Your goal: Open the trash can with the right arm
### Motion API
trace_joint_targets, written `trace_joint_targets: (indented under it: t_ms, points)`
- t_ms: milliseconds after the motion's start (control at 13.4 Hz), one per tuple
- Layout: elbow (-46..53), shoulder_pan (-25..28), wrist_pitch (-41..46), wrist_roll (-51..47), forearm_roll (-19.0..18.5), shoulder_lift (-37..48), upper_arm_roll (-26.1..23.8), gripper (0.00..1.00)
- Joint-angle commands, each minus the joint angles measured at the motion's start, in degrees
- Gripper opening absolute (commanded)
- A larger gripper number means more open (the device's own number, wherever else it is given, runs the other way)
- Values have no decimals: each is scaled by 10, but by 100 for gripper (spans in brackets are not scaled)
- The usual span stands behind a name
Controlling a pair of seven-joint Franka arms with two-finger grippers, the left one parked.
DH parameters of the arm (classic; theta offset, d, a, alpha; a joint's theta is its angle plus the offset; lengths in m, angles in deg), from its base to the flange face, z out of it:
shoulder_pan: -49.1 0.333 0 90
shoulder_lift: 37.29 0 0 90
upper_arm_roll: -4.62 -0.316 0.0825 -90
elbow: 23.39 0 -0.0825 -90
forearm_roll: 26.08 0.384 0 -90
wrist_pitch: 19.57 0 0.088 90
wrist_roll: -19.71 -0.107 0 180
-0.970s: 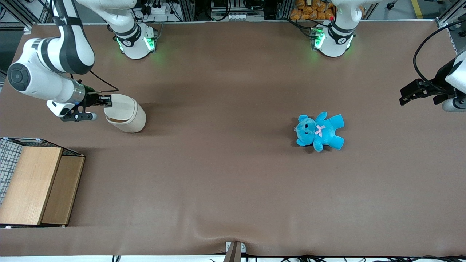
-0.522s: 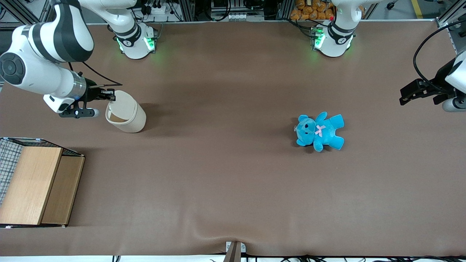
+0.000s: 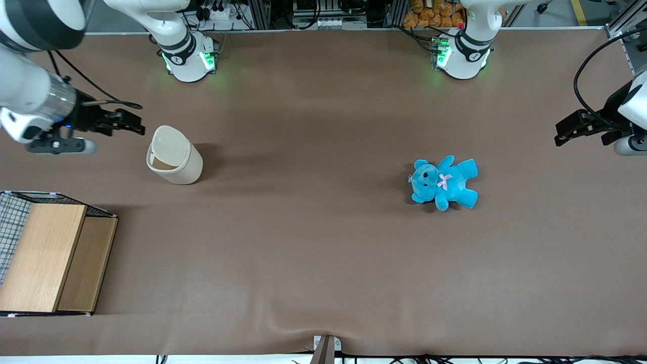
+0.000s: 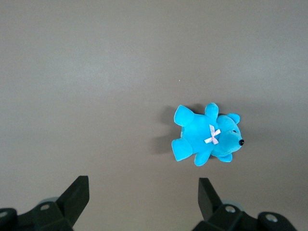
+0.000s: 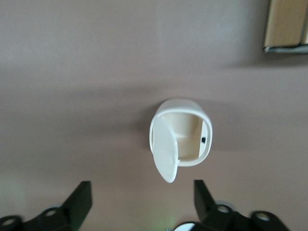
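Trash can (image 3: 174, 162) stands on the table (image 3: 323, 253) toward the working arm's end, its lid (image 5: 166, 149) swung up and the inside showing. The gripper (image 3: 135, 126) hangs just beside it, apart from it, fingers spread and holding nothing.

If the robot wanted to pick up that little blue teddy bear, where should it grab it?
Probably around the belly, coming straight down from above. The teddy bear lies flat on its back on the table, limbs spread, so the torso by the pink bow is the thickest, most central part, and fingers could close across it between arm and leg. The gripper is open now, above the table near the opened trash can.
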Motion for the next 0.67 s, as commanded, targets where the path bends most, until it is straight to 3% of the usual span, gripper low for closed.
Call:
trace_joint_targets:
  t_ms: [0, 597]
  points:
    - [91, -30, 55, 1, -9, -35, -2, 100]
    - [189, -67, 84, 0, -18, -37, -3, 100]
